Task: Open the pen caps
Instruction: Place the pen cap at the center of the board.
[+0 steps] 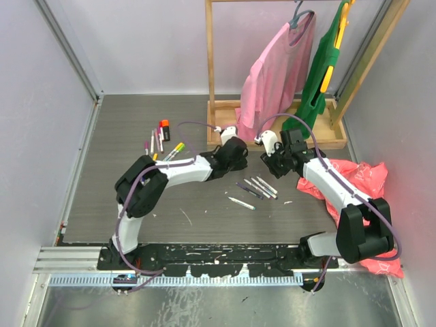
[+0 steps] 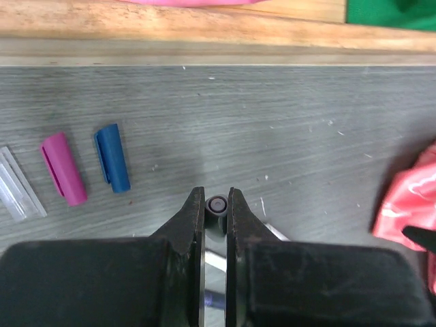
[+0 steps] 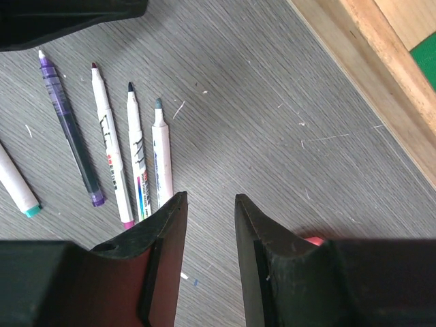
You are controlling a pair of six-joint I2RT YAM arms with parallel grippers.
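My left gripper (image 2: 217, 197) is shut on a grey pen (image 2: 217, 205) cap, seen end-on between the jaws; in the top view the left gripper (image 1: 235, 152) hovers near the wooden rack base. A pink cap (image 2: 63, 169), a blue cap (image 2: 112, 157) and a clear cap (image 2: 18, 185) lie loose on the table to its left. My right gripper (image 3: 208, 204) is open and empty above bare table, and shows in the top view (image 1: 270, 155) close to the left one. Several uncapped pens (image 3: 133, 153) lie side by side to its left, with a purple pen (image 3: 68, 129) among them.
More capped pens (image 1: 157, 142) and an orange-and-black marker (image 1: 164, 129) lie at the back left. One pen (image 1: 241, 202) lies alone nearer the front. A wooden clothes rack (image 1: 225, 105) with pink and green garments stands behind. A red plastic bag (image 1: 357, 178) lies at the right.
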